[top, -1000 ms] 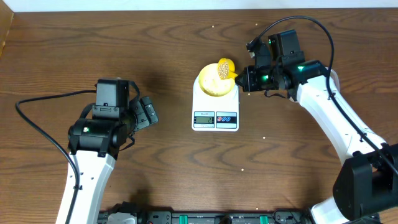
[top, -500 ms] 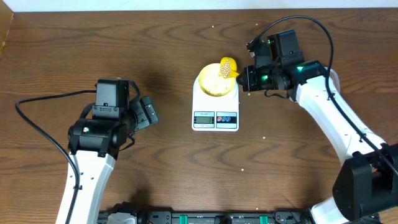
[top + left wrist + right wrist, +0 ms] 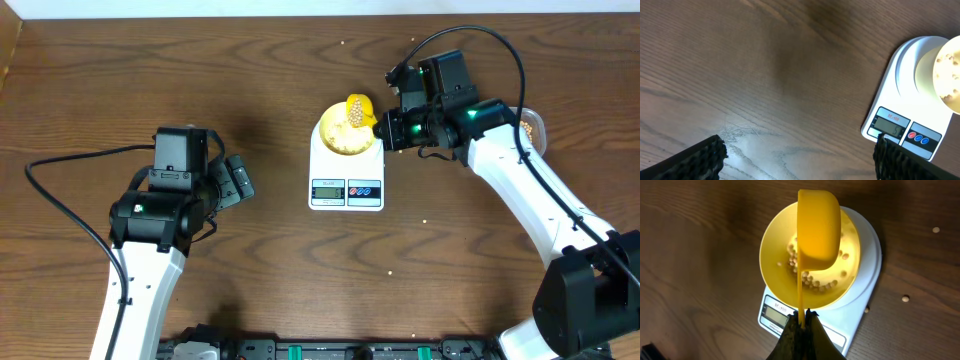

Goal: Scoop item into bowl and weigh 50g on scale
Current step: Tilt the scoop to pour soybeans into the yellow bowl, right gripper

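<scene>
Scale is sitting mid-table, bearing the pale-yellow bowl; right gripper is clamping the yellow scoop by its handle, seemingly pouring soybeans in; left gripper is idling wide open at left. Next is needing gentle trickling toward target weight

The left arm and right arm have white shells, black joints, green lights and looping black cables.

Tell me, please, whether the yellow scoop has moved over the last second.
Yes, slightly: the yellow scoop has shifted left, farther over the bowl on the white scale.
</scene>
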